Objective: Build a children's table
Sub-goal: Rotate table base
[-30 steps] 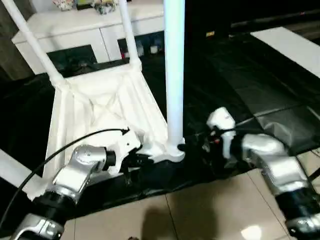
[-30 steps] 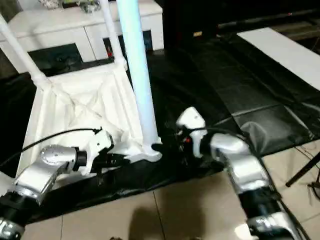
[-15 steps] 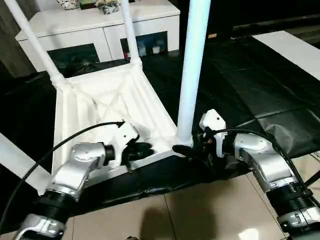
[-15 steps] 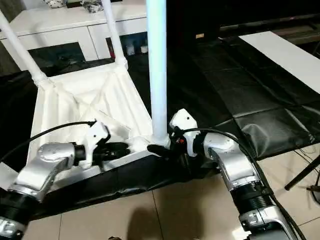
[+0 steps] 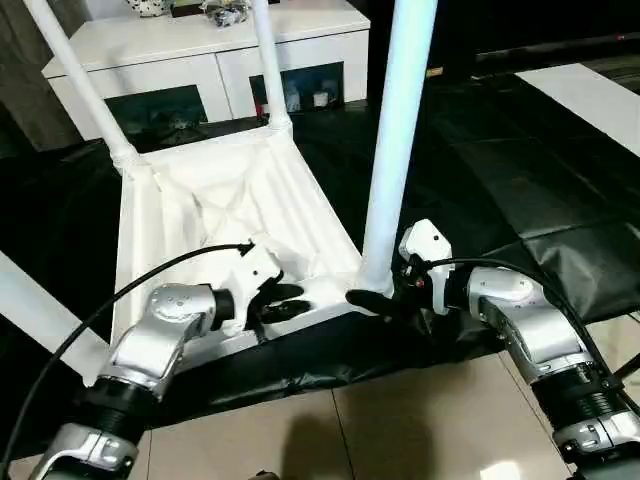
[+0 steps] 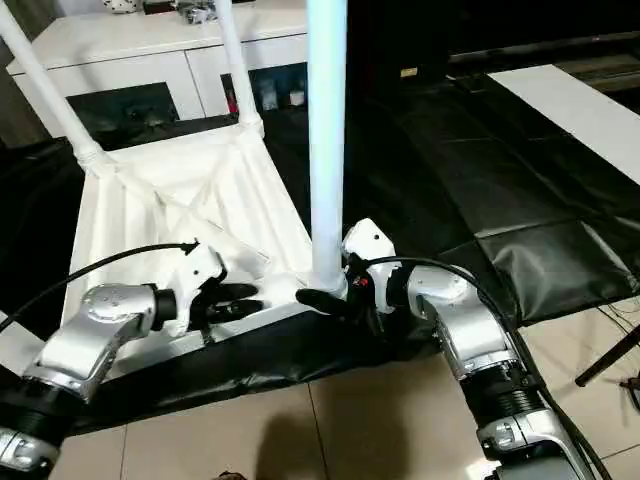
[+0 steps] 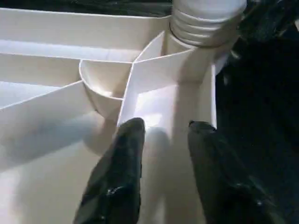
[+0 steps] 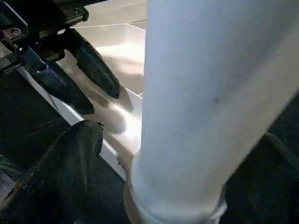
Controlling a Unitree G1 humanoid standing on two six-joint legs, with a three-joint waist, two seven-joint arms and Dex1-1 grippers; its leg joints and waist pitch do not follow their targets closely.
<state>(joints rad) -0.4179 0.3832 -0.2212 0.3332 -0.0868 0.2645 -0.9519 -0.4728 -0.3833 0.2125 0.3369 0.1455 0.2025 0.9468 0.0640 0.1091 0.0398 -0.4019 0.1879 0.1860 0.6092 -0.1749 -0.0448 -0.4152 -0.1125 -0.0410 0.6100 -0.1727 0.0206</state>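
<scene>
The children's table lies upside down: its white tabletop (image 5: pixel 230 200) rests on the black cover, with white legs rising from the far left corner (image 5: pixel 80 90), the far right corner (image 5: pixel 268 60) and the near right corner (image 5: pixel 395 130). Another white leg (image 5: pixel 30 310) slants at the near left. My left gripper (image 5: pixel 290 302) is open at the near rim, and in the left wrist view its fingers (image 7: pixel 124 177) stand apart over the ribbed underside by the corner socket (image 7: pixel 205 23). My right gripper (image 6: pixel 325 297) is open at the near right leg's base, one finger (image 8: pixel 65 168) just clear of it.
A white cabinet (image 5: pixel 200 60) with dark glass doors stands behind the work table (image 5: pixel 480 150), whose black cover hangs over the front edge. A white board (image 5: pixel 590 100) lies at the right. Tiled floor (image 5: pixel 400 420) is below my arms. A black cable (image 5: pixel 130 285) loops from my left arm.
My left gripper's fingers have parted at the near rim. The head camera has shifted, so the whole picture moved. My right gripper stays open at the leg's base.
</scene>
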